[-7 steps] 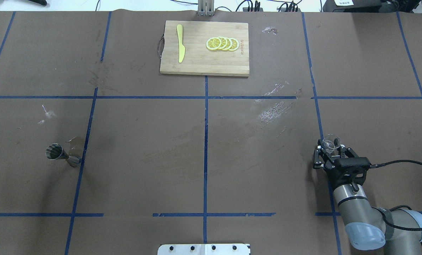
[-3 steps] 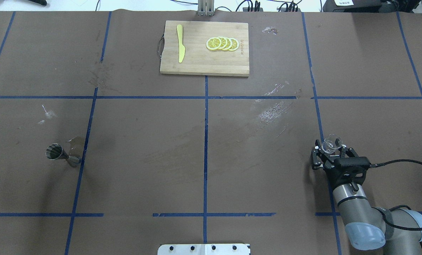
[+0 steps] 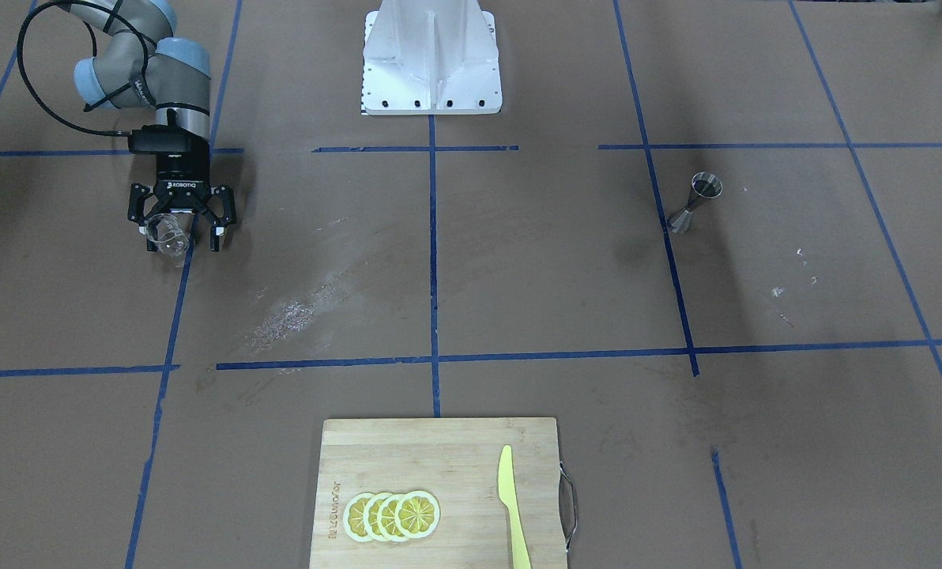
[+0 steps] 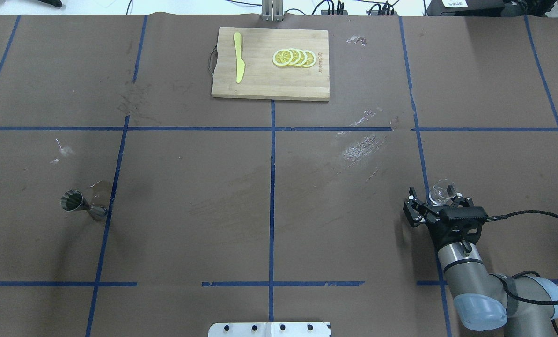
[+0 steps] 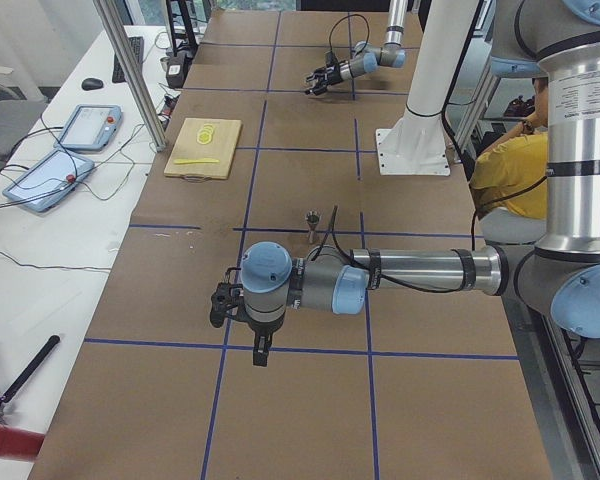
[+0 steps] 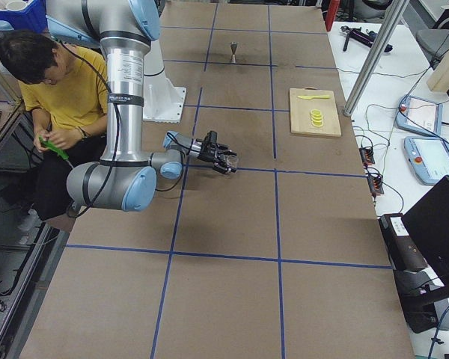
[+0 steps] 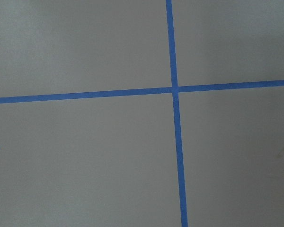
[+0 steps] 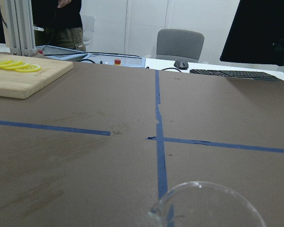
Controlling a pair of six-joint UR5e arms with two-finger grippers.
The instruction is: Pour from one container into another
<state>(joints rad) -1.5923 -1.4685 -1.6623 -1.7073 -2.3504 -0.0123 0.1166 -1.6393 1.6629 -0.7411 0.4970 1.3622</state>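
Brown paper covers the surface [image 4: 190,187], and blue tape [image 4: 272,187] marks it into squares. On the robot's right side the right claw [image 3: 181,242] reaches out low over the paper. Its fingers are spread wider than the beaker [image 3: 166,235], which sits between them, closer to one finger than the other. We cannot tell whether that finger touches the glass. From the right wrist camera we see only the beaker's rim and lip at the bottom edge, with a tape cross just beyond.

The jigger [image 4: 83,206] stands upright well apart from the beaker, across the surface on the robot's left, just beside a tape line. The left claw [image 5: 220,305] hangs over the paper beyond the jigger, toward the left end. We see it only from the side and cannot tell whether it is spread or pressed together.

Along the far edge, in the middle, lies a wooden board [image 4: 265,82] carrying a yellow knife [image 4: 238,58] and a fan of lemon slices [image 4: 294,57], away from both containers. A whitish scuff [image 4: 361,147] marks the paper between the board and the beaker. An operator [image 6: 52,82] in yellow sits behind the robot.
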